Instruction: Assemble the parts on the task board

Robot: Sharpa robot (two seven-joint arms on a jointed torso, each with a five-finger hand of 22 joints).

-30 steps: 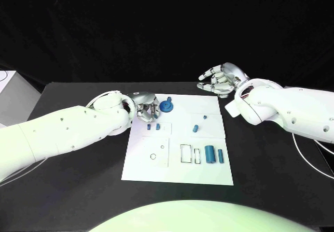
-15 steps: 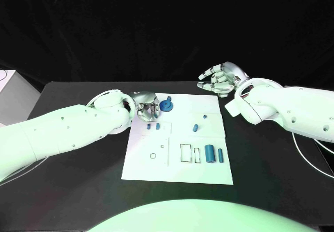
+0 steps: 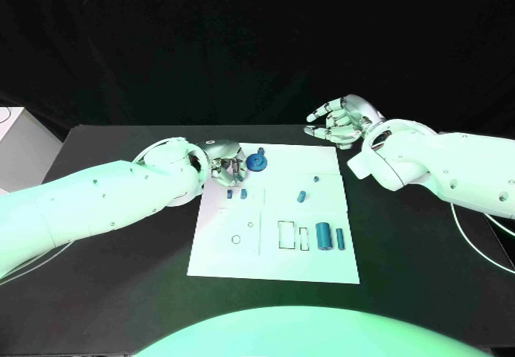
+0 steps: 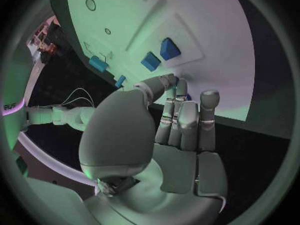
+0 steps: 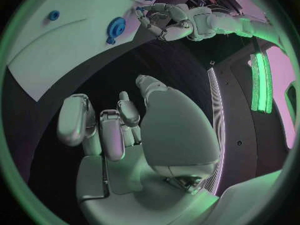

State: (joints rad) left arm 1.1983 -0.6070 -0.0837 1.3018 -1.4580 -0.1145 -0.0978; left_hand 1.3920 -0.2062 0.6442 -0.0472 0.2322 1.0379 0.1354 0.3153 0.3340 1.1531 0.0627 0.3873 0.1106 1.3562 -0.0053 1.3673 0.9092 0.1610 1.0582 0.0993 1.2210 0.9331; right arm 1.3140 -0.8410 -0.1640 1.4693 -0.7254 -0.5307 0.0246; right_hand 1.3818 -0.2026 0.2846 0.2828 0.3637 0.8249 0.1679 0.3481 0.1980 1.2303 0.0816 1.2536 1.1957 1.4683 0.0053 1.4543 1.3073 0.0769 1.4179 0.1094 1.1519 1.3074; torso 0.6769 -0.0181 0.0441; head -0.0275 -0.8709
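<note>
Head view | task board [image 3: 274, 260]: 1 | left hand [image 3: 225, 168] fingers curled round a small blue part | right hand [image 3: 340, 123] fingers curled, empty

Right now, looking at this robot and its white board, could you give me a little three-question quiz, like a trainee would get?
1. True or false: the right hand rests on the task board.
2. Which hand is beside the blue round part at the board's far edge? A) left B) right
3. Fill in: near the board's right side, two blue cylinders lie next to an empty ____ outline.

Key:
1. False; it is off the board, beyond its far right corner, holding nothing.
2. A, the left hand.
3. Rectangular.
</note>
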